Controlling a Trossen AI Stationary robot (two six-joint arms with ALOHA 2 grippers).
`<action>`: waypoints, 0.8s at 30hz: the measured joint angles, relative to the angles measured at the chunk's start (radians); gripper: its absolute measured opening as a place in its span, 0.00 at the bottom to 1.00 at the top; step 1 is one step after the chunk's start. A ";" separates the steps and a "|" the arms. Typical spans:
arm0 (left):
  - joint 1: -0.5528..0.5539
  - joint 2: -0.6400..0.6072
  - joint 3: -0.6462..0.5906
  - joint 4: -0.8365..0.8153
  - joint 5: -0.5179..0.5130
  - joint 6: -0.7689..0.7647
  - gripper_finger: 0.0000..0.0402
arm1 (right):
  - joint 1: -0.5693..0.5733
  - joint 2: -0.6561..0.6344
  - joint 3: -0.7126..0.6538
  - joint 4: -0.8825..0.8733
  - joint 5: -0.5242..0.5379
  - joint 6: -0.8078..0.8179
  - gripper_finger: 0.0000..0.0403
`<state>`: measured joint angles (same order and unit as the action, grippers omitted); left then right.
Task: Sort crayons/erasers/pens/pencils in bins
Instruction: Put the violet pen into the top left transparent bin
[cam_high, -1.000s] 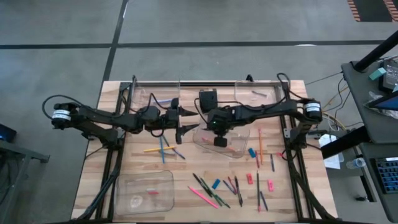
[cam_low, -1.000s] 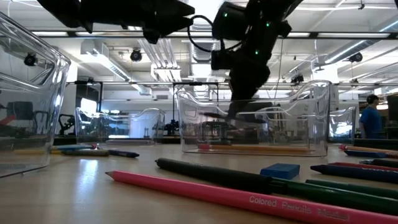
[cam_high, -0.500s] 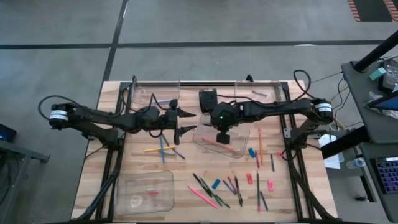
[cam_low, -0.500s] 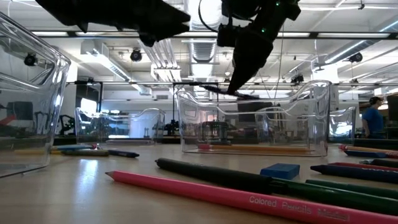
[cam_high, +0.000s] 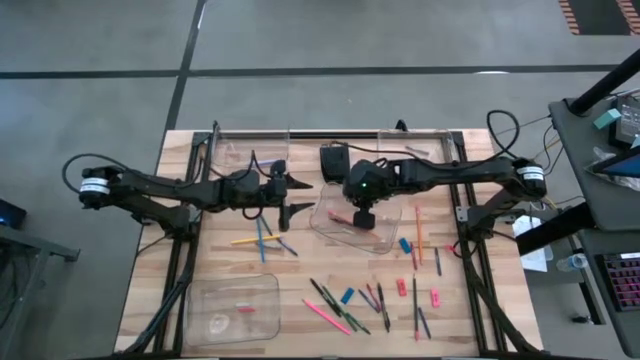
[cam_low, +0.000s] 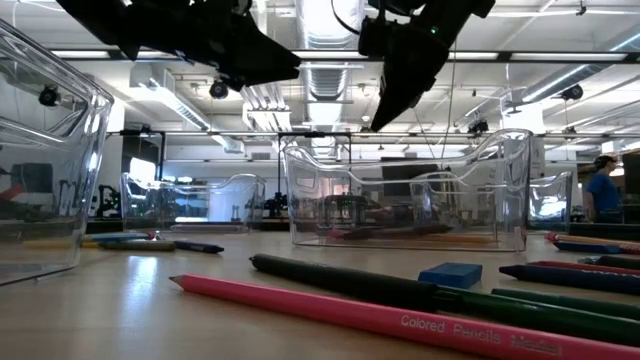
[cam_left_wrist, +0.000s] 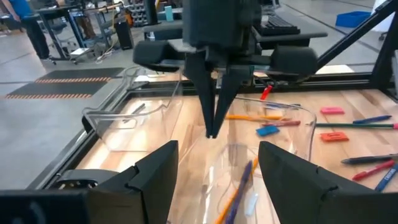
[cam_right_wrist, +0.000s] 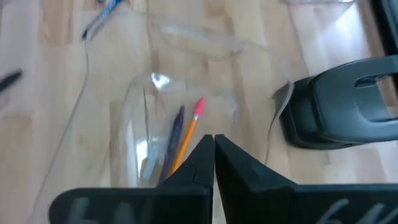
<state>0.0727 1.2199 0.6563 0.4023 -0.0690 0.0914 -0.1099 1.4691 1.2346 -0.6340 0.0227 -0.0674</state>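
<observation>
My right gripper (cam_high: 362, 216) hangs shut above the middle clear bin (cam_high: 380, 238), holding nothing; in the left wrist view its tips (cam_left_wrist: 211, 130) point down over the bin. The bin holds an orange pencil (cam_right_wrist: 186, 142) and a dark purple stick (cam_right_wrist: 175, 134), both lying flat on its floor. My left gripper (cam_high: 300, 197) hovers open just left of this bin, its fingers (cam_left_wrist: 155, 177) almost level and pointing toward the right gripper. Loose pencils, pens and crayons (cam_high: 345, 305) and blue and pink erasers (cam_high: 405, 245) lie on the table's near right.
Clear bins stand at the far left (cam_high: 250, 155), the far right (cam_high: 415, 150) and the near left (cam_high: 235, 310). A black box (cam_high: 333, 160) sits behind the middle bin. A few sticks (cam_high: 262, 238) lie left of centre. A pink pencil (cam_low: 400, 320) lies nearest the low camera.
My right gripper has risen out of the middle bin, staying shut. My left gripper has tipped its fingers a little downward and kept its place.
</observation>
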 joint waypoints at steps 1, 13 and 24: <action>0.000 -0.001 0.001 0.004 0.000 0.000 0.52 | -0.001 0.010 0.000 -0.011 -0.008 -0.005 0.02; 0.000 0.002 0.002 0.019 0.004 -0.006 0.52 | -0.009 0.249 -0.002 -0.043 -0.101 -0.033 0.30; 0.000 0.003 0.002 0.016 0.005 -0.006 0.52 | -0.008 0.324 -0.001 -0.033 -0.161 -0.079 0.43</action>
<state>0.0727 1.2232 0.6579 0.4183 -0.0641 0.0853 -0.1180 1.7932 1.2335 -0.6671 -0.1387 -0.1462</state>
